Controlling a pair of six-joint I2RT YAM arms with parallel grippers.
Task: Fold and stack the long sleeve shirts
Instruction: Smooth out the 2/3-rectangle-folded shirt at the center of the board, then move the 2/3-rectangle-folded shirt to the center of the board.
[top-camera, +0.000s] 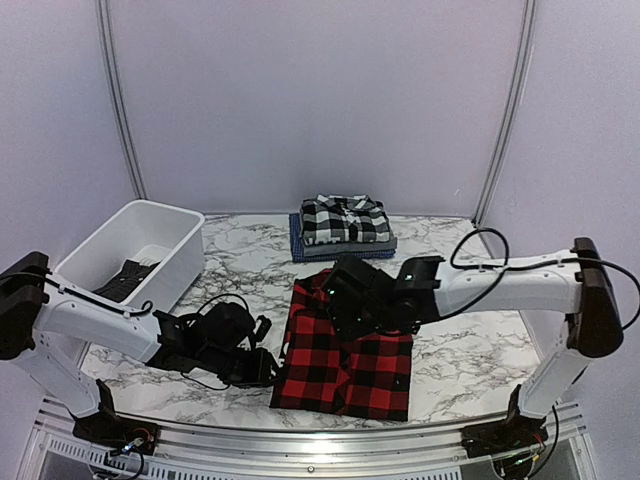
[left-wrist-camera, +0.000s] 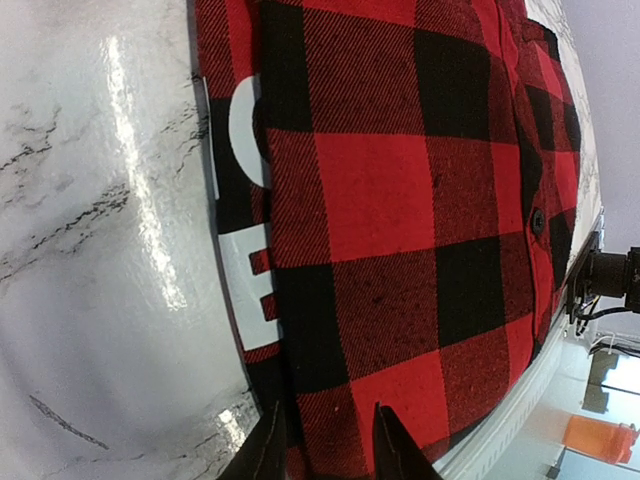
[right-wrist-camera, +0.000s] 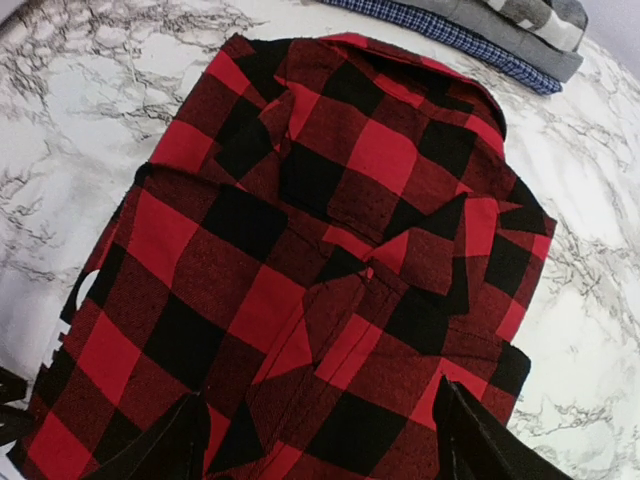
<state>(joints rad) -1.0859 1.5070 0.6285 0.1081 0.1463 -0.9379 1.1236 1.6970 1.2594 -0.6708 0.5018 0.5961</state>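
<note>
The red-and-black check shirt (top-camera: 345, 360) lies folded flat near the table's front, collar toward the back. My left gripper (top-camera: 264, 364) sits low at its left edge. In the left wrist view its fingers (left-wrist-camera: 395, 445) stand a little apart over that edge of the red shirt (left-wrist-camera: 400, 200), which lies flat between them. My right gripper (top-camera: 350, 300) hovers over the collar end, and its jaws are wide open above the red shirt (right-wrist-camera: 320, 250). At the back, the black-and-white plaid shirt (top-camera: 343, 218) tops a stack of grey and blue shirts (top-camera: 340, 246).
A white tub (top-camera: 178, 225) stands at the left with dark cloth (top-camera: 125, 280) inside. Something dark with white lettering (left-wrist-camera: 245, 250) peeks from under the red shirt's left edge. The marble table (top-camera: 460, 350) ends at a metal rail close in front of the shirt's front edge.
</note>
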